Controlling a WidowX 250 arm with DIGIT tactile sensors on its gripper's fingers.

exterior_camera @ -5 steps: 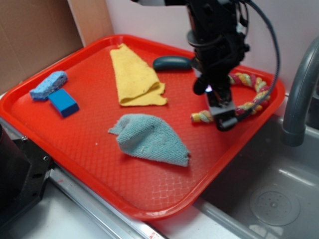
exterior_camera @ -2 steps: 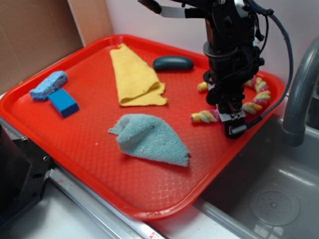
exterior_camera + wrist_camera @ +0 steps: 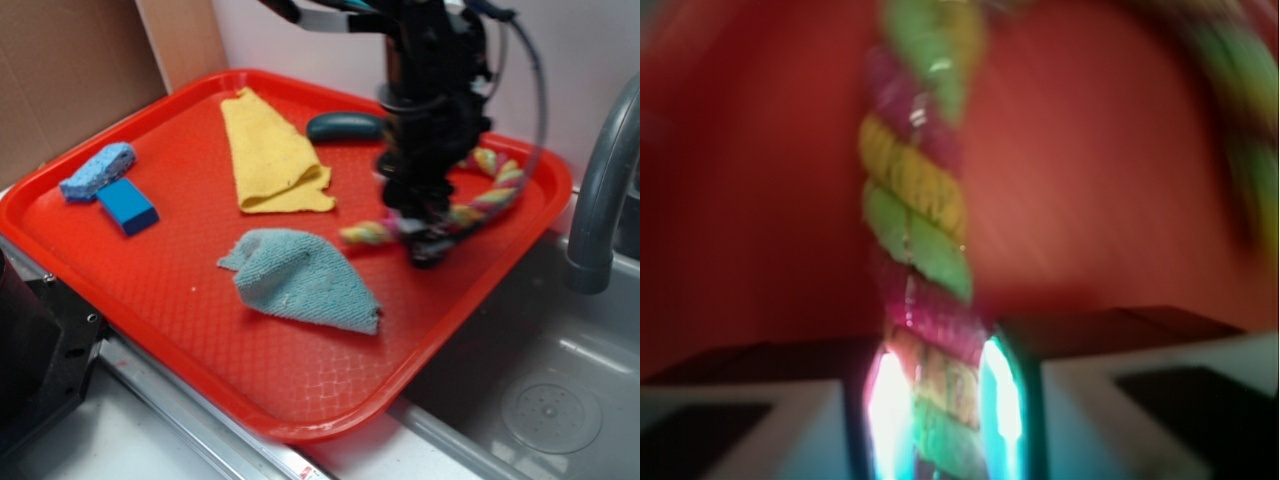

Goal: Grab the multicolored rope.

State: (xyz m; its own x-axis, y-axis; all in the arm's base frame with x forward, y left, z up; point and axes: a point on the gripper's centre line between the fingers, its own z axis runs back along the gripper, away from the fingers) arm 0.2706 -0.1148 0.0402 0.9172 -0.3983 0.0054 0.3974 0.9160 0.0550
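Multicolored rope [image 3: 915,215] twisted pink-yellow-green, pinched between fingers, over tray

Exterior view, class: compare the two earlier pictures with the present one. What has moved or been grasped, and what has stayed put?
The claw has shut on the multicolored rope and dragged it left across the red tray; the rope's near end now lies closer to the yellow cloth. The wrist view shows the rope pinched between the fingers. The cloth, blue towel, sponge and blue block have not moved.

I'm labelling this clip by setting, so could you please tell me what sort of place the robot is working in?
Most likely a kitchen-style sink counter, possibly a mock-up. A grey faucet arches over a metal sink basin with a drain, and a red tray beside it carries cleaning items such as a blue sponge.
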